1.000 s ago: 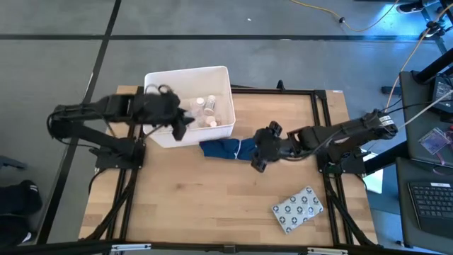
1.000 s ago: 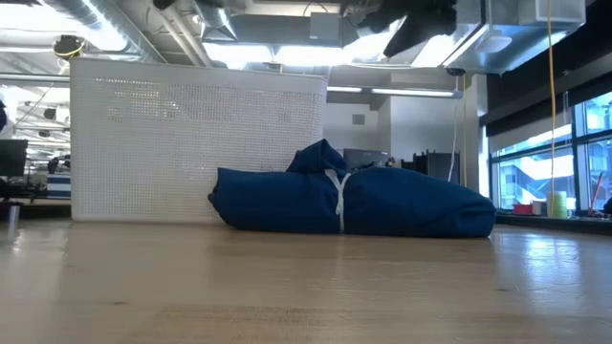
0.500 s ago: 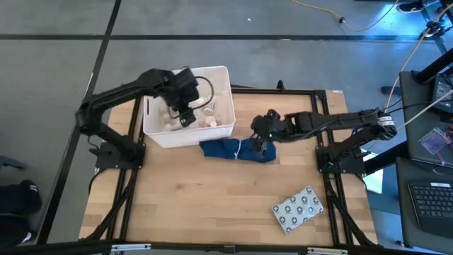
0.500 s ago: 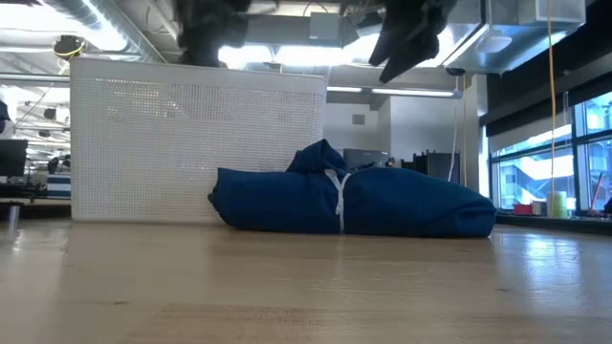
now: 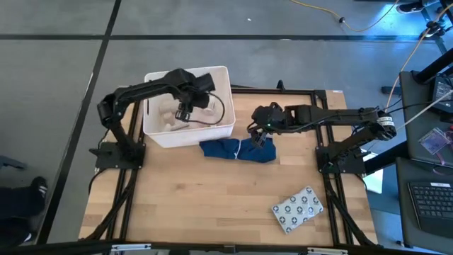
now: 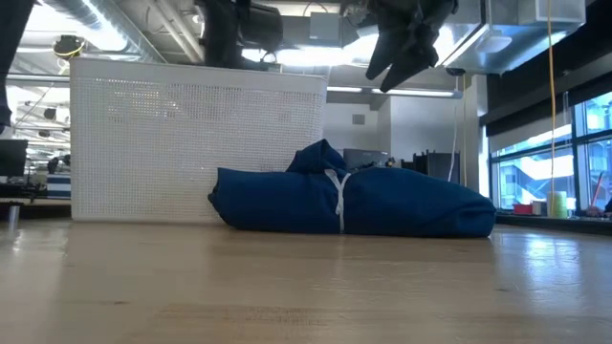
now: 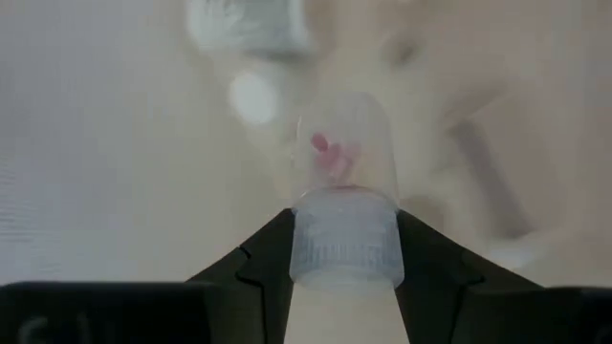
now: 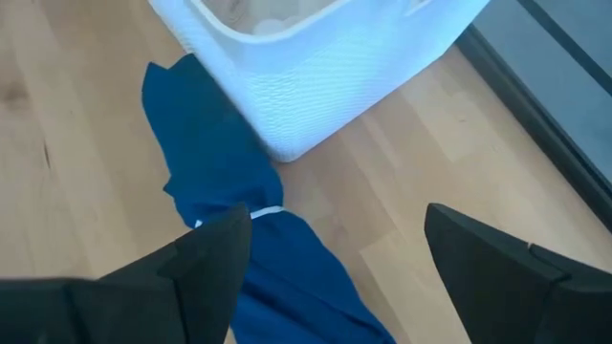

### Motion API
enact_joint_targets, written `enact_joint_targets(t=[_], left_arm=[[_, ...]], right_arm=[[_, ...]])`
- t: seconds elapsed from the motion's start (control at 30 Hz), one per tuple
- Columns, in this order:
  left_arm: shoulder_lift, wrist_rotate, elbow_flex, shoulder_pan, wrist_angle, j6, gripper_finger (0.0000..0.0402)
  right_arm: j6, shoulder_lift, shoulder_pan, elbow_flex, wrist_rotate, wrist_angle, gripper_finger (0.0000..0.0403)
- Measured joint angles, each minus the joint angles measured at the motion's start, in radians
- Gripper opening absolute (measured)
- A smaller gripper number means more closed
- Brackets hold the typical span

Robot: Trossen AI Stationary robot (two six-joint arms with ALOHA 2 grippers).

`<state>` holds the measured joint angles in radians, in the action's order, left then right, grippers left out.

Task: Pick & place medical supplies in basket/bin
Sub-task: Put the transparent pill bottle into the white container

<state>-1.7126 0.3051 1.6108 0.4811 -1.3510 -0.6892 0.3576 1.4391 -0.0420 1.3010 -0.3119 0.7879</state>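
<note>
While the left end effector (image 7: 342, 250) is pinching a small clear vial (image 7: 342, 205) by its cap end, it's now hanging right over the inside of the bin (image 5: 221, 79), so the carry looks basically done. A second ago that arm was already over the bin's left side, half a second ago it was over the middle, and now the end effector (image 5: 185, 106) sits above the bin's centre with the arm stretched up and over the left wall from its base. From the wrist view there's something pinkish inside the vial and blurry white stuff below it, probably the supplies already dropped in. My guess is the next thing is just letting go. Meanwhile the right end effector (image 5: 260, 131) has swung in from lower on the desk (image 5: 212, 205) and is now above the right end of the blue cloth (image 5: 230, 149), fingers spread wide and empty, arm reaching nearly straight across from the right. In its wrist view the cloth (image 8: 239, 248) lies just beside the bin's corner (image 8: 316, 86). Blister pack (image 5: 298, 208) is well apart from everything, near the desk's front right, not yet picked up, so that one's left to do.
</note>
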Motion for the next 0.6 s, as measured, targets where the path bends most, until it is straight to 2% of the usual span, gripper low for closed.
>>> enact_joint_targets(t=[0.07, 0.13, 0.4, 0.6], left_arm=[[-0.018, 0.095, 0.0, -0.019, 0.0, -0.074, 0.0138], [-0.037, 0.146, 0.0, -0.035, 0.001, -0.148, 0.0138], [-0.097, 0.12, -0.001, -0.098, 0.021, -0.419, 0.0139], [-0.146, 0.118, -0.001, -0.116, 0.055, -0.463, 0.0139]], right_arm=[[0.0, 0.0, -0.002, 0.0, 0.0, 0.0, 0.031], [0.0, 0.0, -0.004, 0.0, -0.003, 0.0, 0.031], [0.0, 0.0, -0.004, 0.0, -0.008, 0.0, 0.031], [0.0, 0.0, -0.004, 0.0, -0.008, 0.001, 0.031]])
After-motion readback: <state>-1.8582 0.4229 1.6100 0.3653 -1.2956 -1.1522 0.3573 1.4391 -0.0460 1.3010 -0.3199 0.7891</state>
